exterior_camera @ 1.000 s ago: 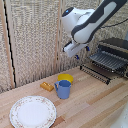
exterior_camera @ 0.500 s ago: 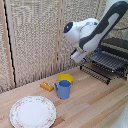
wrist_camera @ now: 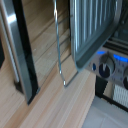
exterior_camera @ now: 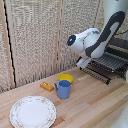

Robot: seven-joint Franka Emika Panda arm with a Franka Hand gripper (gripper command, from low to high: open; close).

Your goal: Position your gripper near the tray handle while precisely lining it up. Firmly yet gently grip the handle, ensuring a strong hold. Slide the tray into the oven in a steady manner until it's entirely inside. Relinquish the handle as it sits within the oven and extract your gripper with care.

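Observation:
In the exterior view the white-and-black arm reaches down from the upper right. Its gripper (exterior_camera: 82,63) hangs at the near-left corner of the tray (exterior_camera: 107,64), a dark ribbed metal pan sticking out of the oven (exterior_camera: 121,49). The tray handle (exterior_camera: 96,75) is the thin rail along the pan's outer edge, just below the gripper. The fingers are too small and dark to show their gap. The wrist view is blurred: it shows the tray's ribbed metal (wrist_camera: 92,25), a thin wire rail (wrist_camera: 58,47) and the oven's knobs (wrist_camera: 105,67), but no fingers.
On the wooden table (exterior_camera: 95,107) stand a blue mug (exterior_camera: 63,89), a yellow bowl (exterior_camera: 65,77) behind it and a small yellow block (exterior_camera: 46,86). A round patterned plate (exterior_camera: 33,111) lies at the exterior view's front left. A woven screen (exterior_camera: 40,35) backs the scene.
The arm has lowered and swung toward the exterior view's right, bringing the gripper from above the mug area down to the tray's outer corner.

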